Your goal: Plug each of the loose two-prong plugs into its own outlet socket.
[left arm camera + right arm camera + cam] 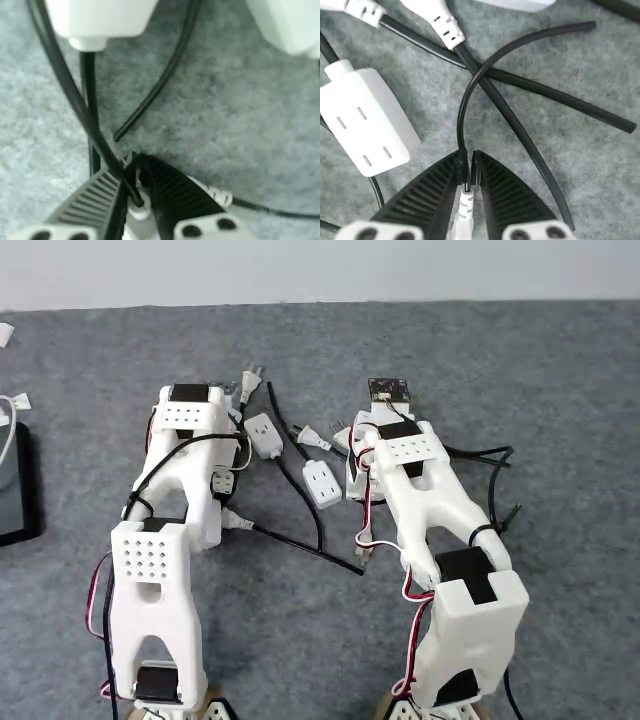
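The left end effector [133, 167] clamps a thin black rubber cord [70, 90]. The right end effector [469, 155] pinches a curved black cable [465, 100], a white rectangular outlet block [365, 120] beside it.

Crowded in the middle, open toward the sides.
Found the strip between left arm [170, 530] and right arm [440, 510] barred by crossing black cables [310, 550], a far socket block [263, 436], a near socket block [322, 483] and a loose plug [312, 438]; saw bare carpet [570, 390] open at far right and between the arm bases.
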Controlling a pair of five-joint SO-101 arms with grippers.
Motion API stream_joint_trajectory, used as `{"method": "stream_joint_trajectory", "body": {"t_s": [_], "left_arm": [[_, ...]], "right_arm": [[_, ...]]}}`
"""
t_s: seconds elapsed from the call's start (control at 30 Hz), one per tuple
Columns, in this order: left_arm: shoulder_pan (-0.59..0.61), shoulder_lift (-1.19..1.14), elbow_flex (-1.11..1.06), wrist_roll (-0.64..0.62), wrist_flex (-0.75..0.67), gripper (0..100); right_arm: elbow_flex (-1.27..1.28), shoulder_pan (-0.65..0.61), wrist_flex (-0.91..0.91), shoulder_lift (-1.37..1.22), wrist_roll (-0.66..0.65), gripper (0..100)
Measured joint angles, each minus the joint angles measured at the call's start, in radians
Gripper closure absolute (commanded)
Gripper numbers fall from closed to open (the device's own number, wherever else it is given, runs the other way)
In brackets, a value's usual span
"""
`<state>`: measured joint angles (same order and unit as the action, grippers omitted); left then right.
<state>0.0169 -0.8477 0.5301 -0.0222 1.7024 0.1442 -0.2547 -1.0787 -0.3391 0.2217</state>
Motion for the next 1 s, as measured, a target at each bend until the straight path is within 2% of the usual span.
{"method": "stream_joint_trajectory", "body": {"t_s": [0.13, 0.23, 0.33, 0.5, 0.57, 0.87, 1.0], "left_arm": [[-0.014, 0.051, -0.063, 0.147, -0.055, 98], [-0.034, 0.072, -0.087, 0.187, -0.08, 98], [-0.04, 0.072, -0.089, 0.178, -0.106, 98], [-0.038, 0.094, -0.138, 0.126, -0.184, 79], [-0.037, 0.101, -0.14, 0.117, -0.193, 75], [-0.038, 0.114, -0.141, 0.098, -0.198, 75], [-0.009, 0.222, -0.164, 0.106, -0.198, 75]], "right_arm": [[0.0, 0.0, -0.002, 0.0, 0.0, 97.0], [0.0, 0.0, -0.002, 0.0, -0.003, 96.9], [0.0, 0.0, -0.002, -0.002, -0.003, 96.9], [0.0, 0.0, -0.002, -0.002, -0.003, 96.8], [0.0, 0.0, -0.002, -0.002, -0.008, 96.9], [0.0, 0.0, -0.002, 0.0, -0.025, 97.0], [0.0, 0.0, -0.002, 0.009, -0.028, 97.0]]}}
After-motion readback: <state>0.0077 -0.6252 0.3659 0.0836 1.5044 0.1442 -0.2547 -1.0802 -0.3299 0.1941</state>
